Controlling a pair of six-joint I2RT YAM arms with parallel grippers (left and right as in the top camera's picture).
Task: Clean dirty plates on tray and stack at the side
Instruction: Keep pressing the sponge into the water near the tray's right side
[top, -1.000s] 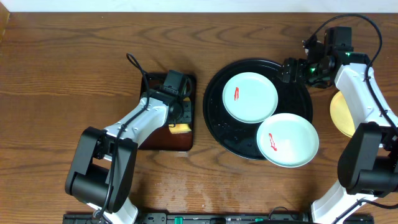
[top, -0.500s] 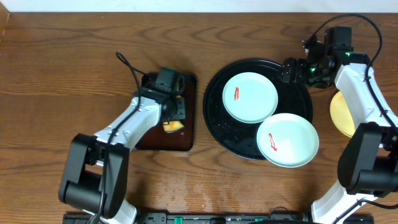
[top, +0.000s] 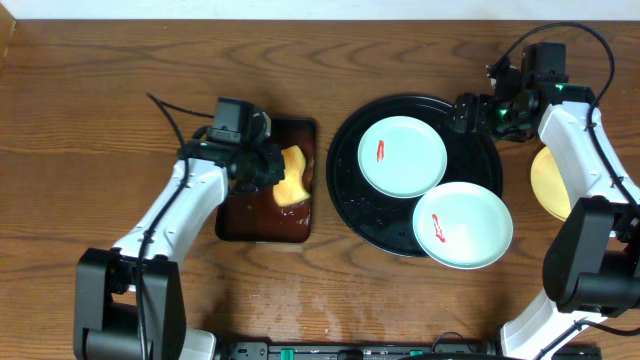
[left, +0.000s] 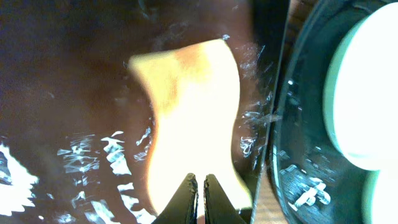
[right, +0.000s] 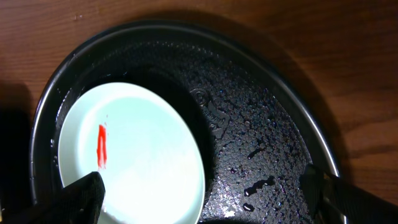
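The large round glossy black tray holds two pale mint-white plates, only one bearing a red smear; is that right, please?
Not quite: in the overhead view both the upper mint-white plate and the lower mint-white plate bear a red smear. The round black tray does hold those two.

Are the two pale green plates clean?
No, in the overhead view the upper plate and the lower plate each carry a red smear.

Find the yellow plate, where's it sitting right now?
Overhead view, far right: the yellow plate lies on the table just right of the black tray, off it, partly hidden by the right arm.
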